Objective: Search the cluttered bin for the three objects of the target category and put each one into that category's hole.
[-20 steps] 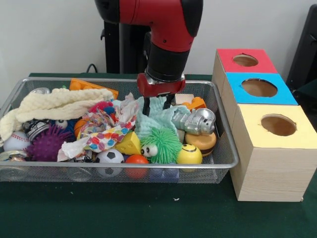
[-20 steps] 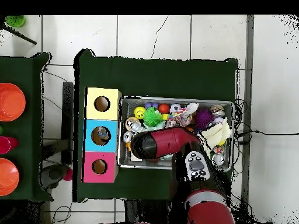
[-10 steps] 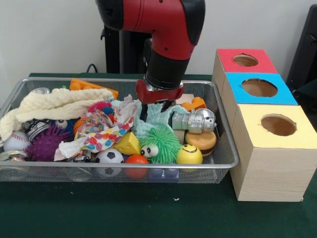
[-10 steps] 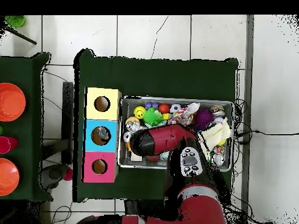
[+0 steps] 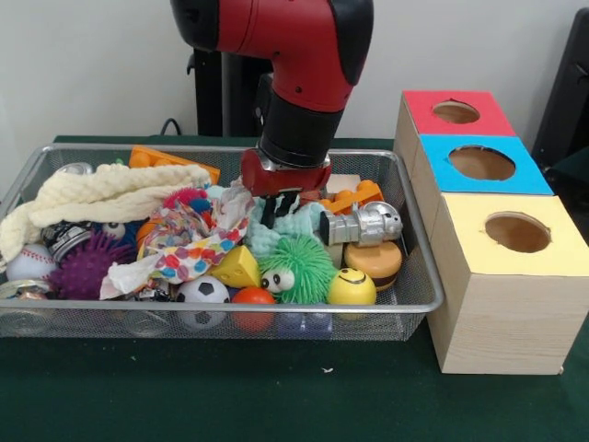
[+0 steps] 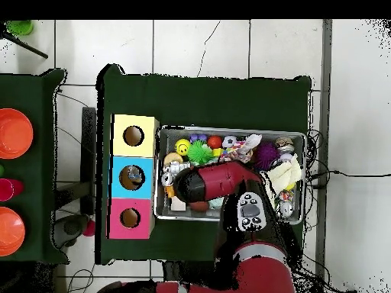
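Teal cloth (image 5: 299,223), frame centre: now pressed into by lowered tool (image 5: 280,208); fingers closing; grasp under way.

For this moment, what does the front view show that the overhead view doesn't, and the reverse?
Only the front view shows the gripper down on the mint cloth, beside the silver robot toy. Only the overhead view shows orange bowls on a side table and something inside the blue box's hole. Both show the wire bin, green fuzzy ball, smiley ball and three boxes.
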Controlling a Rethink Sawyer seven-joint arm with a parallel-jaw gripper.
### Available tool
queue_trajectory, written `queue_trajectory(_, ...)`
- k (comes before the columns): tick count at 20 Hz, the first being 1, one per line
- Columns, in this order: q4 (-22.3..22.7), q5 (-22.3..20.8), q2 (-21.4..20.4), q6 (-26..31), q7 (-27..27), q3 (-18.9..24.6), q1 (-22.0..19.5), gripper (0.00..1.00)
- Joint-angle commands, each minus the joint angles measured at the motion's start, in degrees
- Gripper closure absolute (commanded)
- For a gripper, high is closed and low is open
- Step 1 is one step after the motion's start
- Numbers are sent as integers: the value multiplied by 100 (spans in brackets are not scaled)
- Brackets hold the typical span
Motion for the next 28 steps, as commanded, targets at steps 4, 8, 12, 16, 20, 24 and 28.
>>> queue_trajectory(4, -176, -252, 164, -393, 617, -63, -98, 100)
queue_trajectory(8, -78, -293, -220, 39, 349, -68, 45, 100)
queue_trajectory(12, -161, -409, -516, 432, 52, -172, 227, 100)
queue_trajectory(16, -175, -651, -727, 509, -244, -245, 303, 100)
queue_trajectory(20, -296, -1084, -963, 579, -792, -257, 302, 100)
queue_trajectory(24, -338, -1343, -1067, 667, -1063, -124, 166, 100)
queue_trajectory(28, -308, -1337, -1141, 659, -1131, 182, -154, 100)
